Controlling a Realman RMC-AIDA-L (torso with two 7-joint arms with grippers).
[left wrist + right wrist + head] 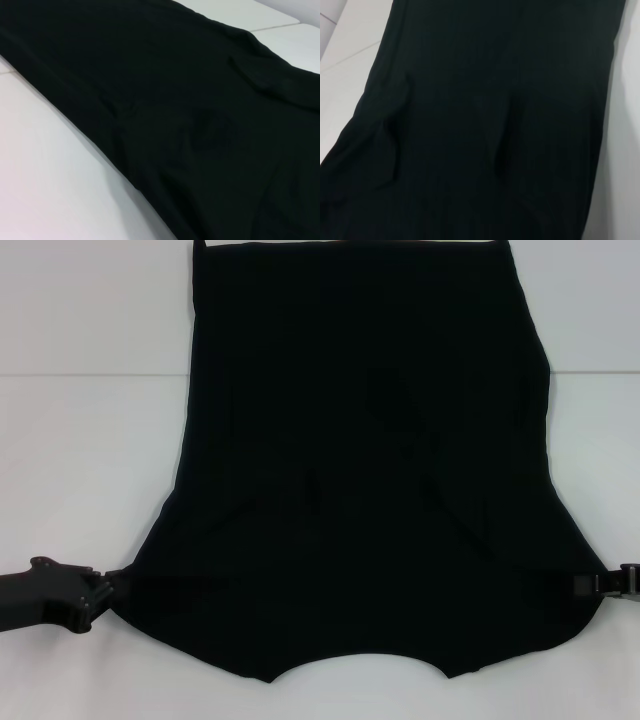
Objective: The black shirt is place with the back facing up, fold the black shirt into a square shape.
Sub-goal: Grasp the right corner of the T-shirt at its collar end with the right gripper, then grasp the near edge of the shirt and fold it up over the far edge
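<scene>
Across the white tabletop (80,440): one large plain black short-sleeved cloth shirt (360,490), spread flat and filling the middle of the head view. No white lettering visible, so apparently back upward as the task says. Sleeves seemingly turned inward already, judging by the diagonal creases and overlapping flaps; body narrow at the far end, flaring wide toward the robot. Long axis running straight away from the robot, the near edge scooped in a shallow curve that looks like the neckline, the straight far edge probably the hem, cut off at the frame's top.

At the near left corner of the cloth, the black left gripper (105,592), low against the table and meeting the fabric's edge. At the near right corner, the black right gripper (590,585), likewise level with the cloth and touching its outer edge. Fingers of both lost against the dark fabric; impossible to tell whether apart or clamped on the corners.

Placement sensible for a lengthwise fold: one gripper per near corner, symmetrical, ready to carry the wide end toward the far edge. Wrist views filled with dark cloth and pale table only.
</scene>
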